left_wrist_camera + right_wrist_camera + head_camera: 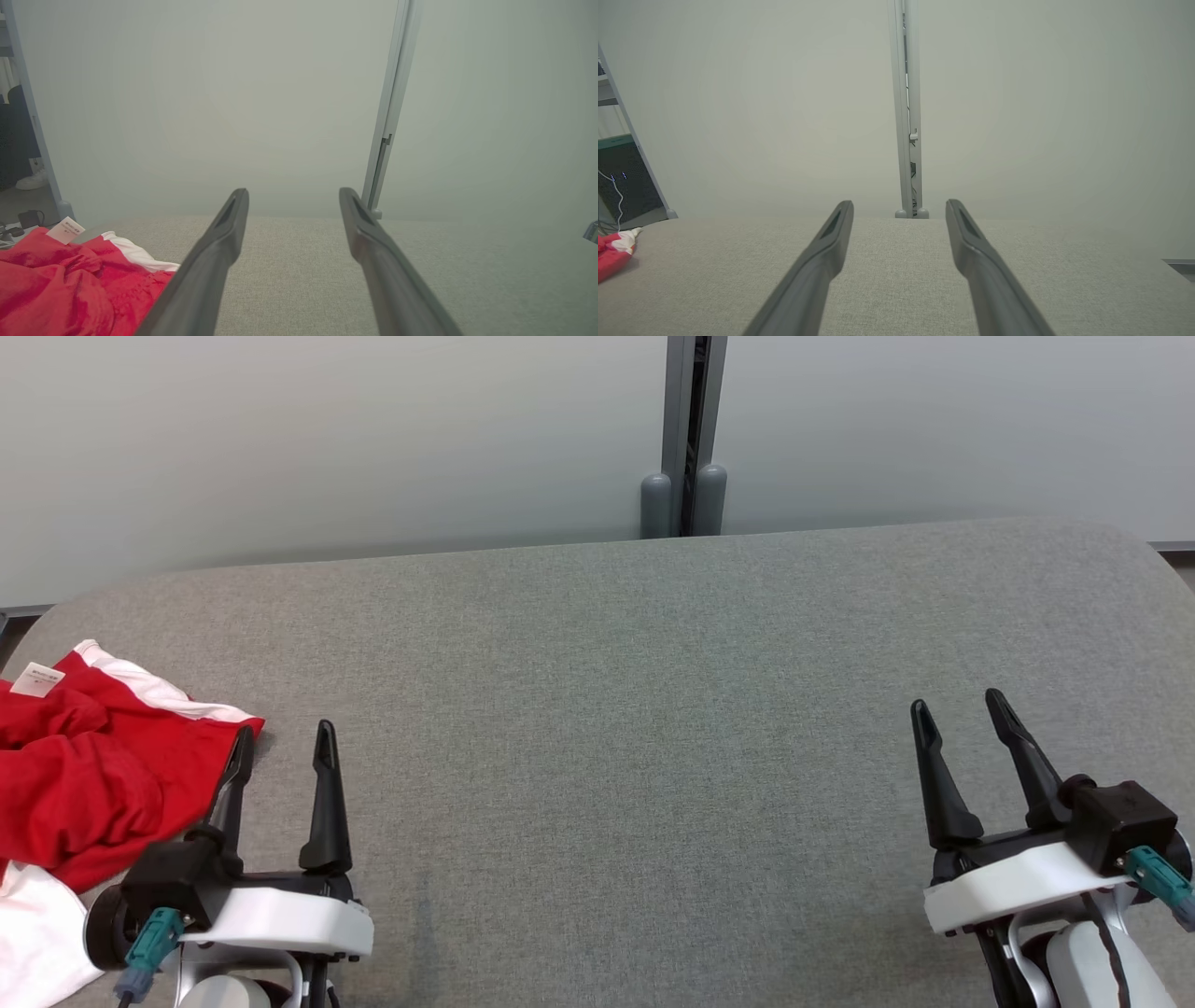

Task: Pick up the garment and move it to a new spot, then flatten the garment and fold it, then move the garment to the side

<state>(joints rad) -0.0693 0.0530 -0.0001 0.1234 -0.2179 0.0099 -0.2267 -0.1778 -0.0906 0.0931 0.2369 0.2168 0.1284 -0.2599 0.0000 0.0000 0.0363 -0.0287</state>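
Crumpled red-and-white garment (93, 765) is noted at the left edge of the table (597, 691), just left of the wide-spread, empty left gripper (285, 730); the right gripper (957, 702), equally spread and empty, is set well apart

The garment (84, 775) is bright red with white parts and lies crumpled in a loose heap, neither flattened nor folded. It sits on the grey tabletop (597, 709) at the left edge, towards the near left corner, well apart from the middle and the right side. A white band (159, 691) runs along its far side, and a small white label (35, 679) sticks out at its far end. More white cloth (37, 924) shows at its near end. The red fabric is bunched in deep soft wrinkles.
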